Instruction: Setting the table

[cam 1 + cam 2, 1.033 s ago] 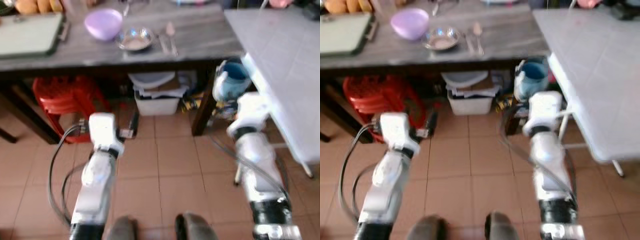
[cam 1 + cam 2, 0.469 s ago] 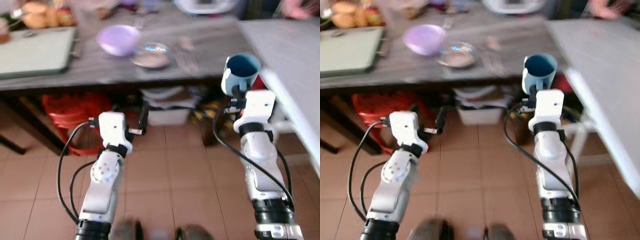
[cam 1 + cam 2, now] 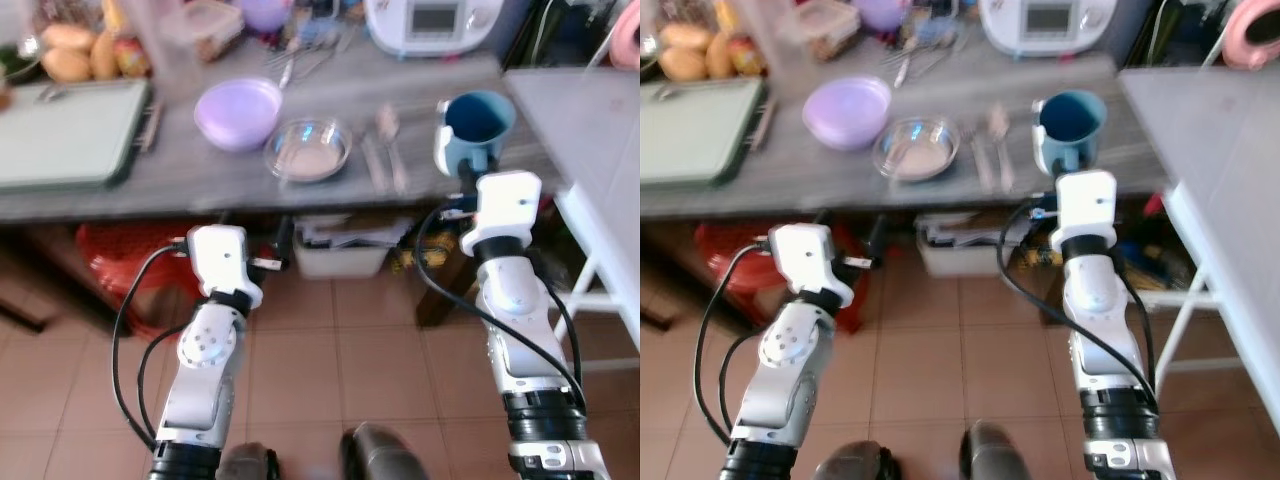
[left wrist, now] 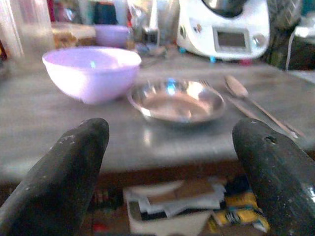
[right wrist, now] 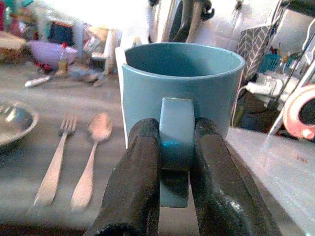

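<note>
Blue mug [image 5: 182, 93], pinched by its handle in the right tool [image 5: 174, 162], could swing and clip the bench [image 3: 420, 150] edge at centre right; left tool [image 4: 172, 162] gapes empty.

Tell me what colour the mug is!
The mug is blue; the right wrist view shows it best.

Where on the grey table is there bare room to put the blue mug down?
Bare grey table lies right of the fork and spoon, beneath the blue mug. The back, around the white appliance, is crowded.
</note>
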Controlling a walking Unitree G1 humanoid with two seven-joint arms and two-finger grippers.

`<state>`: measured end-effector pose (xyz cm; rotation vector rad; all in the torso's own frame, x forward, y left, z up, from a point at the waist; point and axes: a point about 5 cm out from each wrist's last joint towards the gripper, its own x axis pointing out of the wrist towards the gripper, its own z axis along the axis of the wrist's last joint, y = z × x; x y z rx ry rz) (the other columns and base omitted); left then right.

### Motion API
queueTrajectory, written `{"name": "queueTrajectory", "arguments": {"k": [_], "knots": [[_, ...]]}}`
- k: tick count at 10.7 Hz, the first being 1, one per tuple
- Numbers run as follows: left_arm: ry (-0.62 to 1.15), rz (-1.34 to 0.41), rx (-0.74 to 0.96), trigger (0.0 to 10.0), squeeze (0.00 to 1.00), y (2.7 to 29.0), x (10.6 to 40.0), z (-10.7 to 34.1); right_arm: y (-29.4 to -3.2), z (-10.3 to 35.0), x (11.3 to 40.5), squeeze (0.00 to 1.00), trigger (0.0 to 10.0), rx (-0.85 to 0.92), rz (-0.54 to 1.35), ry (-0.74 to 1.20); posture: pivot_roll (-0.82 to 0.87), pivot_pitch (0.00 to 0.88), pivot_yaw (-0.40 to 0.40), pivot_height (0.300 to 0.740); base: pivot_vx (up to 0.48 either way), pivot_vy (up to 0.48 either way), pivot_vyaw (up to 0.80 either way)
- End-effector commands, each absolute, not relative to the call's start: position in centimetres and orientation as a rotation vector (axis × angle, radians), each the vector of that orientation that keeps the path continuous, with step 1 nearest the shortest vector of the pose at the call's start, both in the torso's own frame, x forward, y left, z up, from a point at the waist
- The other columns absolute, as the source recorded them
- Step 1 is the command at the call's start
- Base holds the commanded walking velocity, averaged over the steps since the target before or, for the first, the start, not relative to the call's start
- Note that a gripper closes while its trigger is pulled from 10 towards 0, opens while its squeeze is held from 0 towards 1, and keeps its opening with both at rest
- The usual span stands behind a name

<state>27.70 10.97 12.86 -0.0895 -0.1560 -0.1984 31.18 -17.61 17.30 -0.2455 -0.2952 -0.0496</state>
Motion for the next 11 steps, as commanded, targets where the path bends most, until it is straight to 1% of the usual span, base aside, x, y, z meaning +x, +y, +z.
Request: {"name": "queueTrajectory", "arguments": {"k": [1, 4, 5, 7, 9, 11], "knots": [[-0.161, -0.185, -0.083, 10.0, 0.00, 11.5, 27.6, 13.0, -16.8, 18.0, 31.2, 0.00, 10.0, -0.230, -0.027, -0.335, -0.07, 0.130, 0.011, 0.740, 0.480, 0.000, 0.00], [-0.167, -0.179, -0.085, 10.0, 0.00, 11.6, 27.6, 13.2, -16.7, 18.3, 31.3, 0.00, 10.0, -0.251, -0.027, -0.353, -0.07, 0.136, 0.009, 0.740, 0.480, 0.000, 0.00], [-0.168, -0.171, -0.093, 10.0, 0.00, 11.7, 27.5, 13.2, -16.6, 18.5, 31.3, 0.00, 10.0, -0.272, -0.020, -0.367, -0.06, 0.135, 0.009, 0.740, 0.480, 0.000, 0.80], [-0.172, -0.157, -0.101, 10.0, 0.00, 12.0, 27.4, 13.2, -16.6, 18.5, 31.3, 0.00, 10.0, -0.260, -0.026, -0.368, -0.06, 0.136, 0.010, 0.740, 0.349, 0.000, 0.80], [-0.174, -0.140, -0.100, 10.0, 0.00, 12.5, 27.2, 13.3, -16.8, 18.5, 31.3, 0.00, 10.0, -0.246, -0.031, -0.369, -0.06, 0.140, 0.014, 0.740, 0.000, 0.000, 0.00], [-0.177, -0.122, -0.098, 10.0, 0.00, 13.0, 26.7, 13.4, -16.8, 18.6, 31.3, 0.00, 10.0, -0.222, 0.026, -0.380, -0.06, 0.147, 0.014, 0.740, 0.000, 0.000, 0.00]]}}
